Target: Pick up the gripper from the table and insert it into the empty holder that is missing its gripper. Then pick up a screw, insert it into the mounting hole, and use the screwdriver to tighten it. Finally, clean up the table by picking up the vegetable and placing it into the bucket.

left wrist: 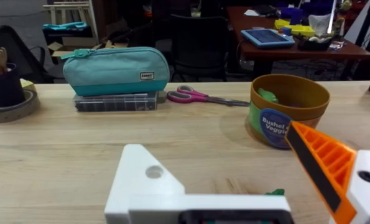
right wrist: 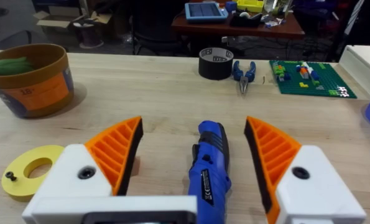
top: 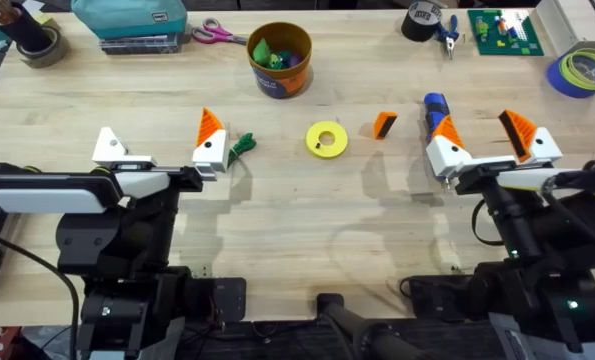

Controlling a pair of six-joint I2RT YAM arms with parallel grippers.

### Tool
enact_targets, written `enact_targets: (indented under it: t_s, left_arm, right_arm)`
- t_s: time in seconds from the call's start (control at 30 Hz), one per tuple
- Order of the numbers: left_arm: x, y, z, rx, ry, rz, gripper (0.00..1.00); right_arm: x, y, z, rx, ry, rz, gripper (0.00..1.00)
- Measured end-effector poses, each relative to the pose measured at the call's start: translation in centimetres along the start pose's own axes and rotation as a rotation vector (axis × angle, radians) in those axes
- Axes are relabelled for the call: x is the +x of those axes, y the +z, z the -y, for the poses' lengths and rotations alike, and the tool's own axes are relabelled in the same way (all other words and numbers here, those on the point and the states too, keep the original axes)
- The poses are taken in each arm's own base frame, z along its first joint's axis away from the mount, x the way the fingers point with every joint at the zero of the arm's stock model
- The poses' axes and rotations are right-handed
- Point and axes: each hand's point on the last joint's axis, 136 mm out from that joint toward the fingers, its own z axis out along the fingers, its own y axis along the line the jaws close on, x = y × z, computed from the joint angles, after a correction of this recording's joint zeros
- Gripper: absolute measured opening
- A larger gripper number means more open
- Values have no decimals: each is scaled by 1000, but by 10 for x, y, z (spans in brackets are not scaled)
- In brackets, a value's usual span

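Fingers on both arms stand spread with nothing between them, so by the look of it none of the job has been started. From overhead, the left gripper (top: 157, 150) carries one bare white holder (top: 108, 147) and one finger tipped in orange, while the right gripper (top: 492, 140) has orange wedges on both. The loose orange gripper (top: 384, 125) lies on the worktop (top: 277, 220) between the yellow disc (top: 326, 140) and the screwdriver (top: 436, 112), not yet picked up. The vegetable (top: 241, 147) lies just beside the left arm's orange-tipped finger, and the bucket (top: 279, 60) stands farther back with toys inside.

From the left wrist, the bare holder (left wrist: 141, 180) shows its open mounting hole, with the bucket (left wrist: 288, 111) beyond the orange-tipped finger.

From the right wrist, the screwdriver (right wrist: 208, 169) lies flat between the two parted orange pads (right wrist: 115, 149), untouched, and a small dark screw (right wrist: 10, 176) sits on the yellow disc (right wrist: 32, 171).

Fitting the wedge, screwing it fast and clearing away the vegetable all look still to do.
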Motion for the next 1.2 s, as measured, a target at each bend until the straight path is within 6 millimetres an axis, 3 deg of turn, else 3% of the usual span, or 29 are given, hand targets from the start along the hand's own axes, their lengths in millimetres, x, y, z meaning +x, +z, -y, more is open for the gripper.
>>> enact_targets:
  t_s: [0.37, 0.57, 0.7, 0.9, 1.03, 1.2]
  left_arm:
    - [-2, 0, -1, -5, 0, 6, 986]
    - [-9, -1, -6, -36, 0, 21, 985]
    - [-42, -10, -8, -50, 1, 55, 985]
    - [-98, -29, -8, -54, 5, 13, 985]
    - [-113, -29, -8, -56, 8, -127, 985]
    - [-117, -14, -8, -57, 13, -343, 985]
  right_arm:
    - [-2, 0, -1, -4, -3, 9, 997]
    - [-21, -1, -2, -12, -6, 78, 998]
    - [-37, -10, -3, -14, -5, 53, 997]
    - [-95, -41, -4, -16, -4, 41, 997]
    - [-112, -52, -5, -20, 1, -66, 996]
    - [-109, -43, -5, -24, 12, -311, 996]
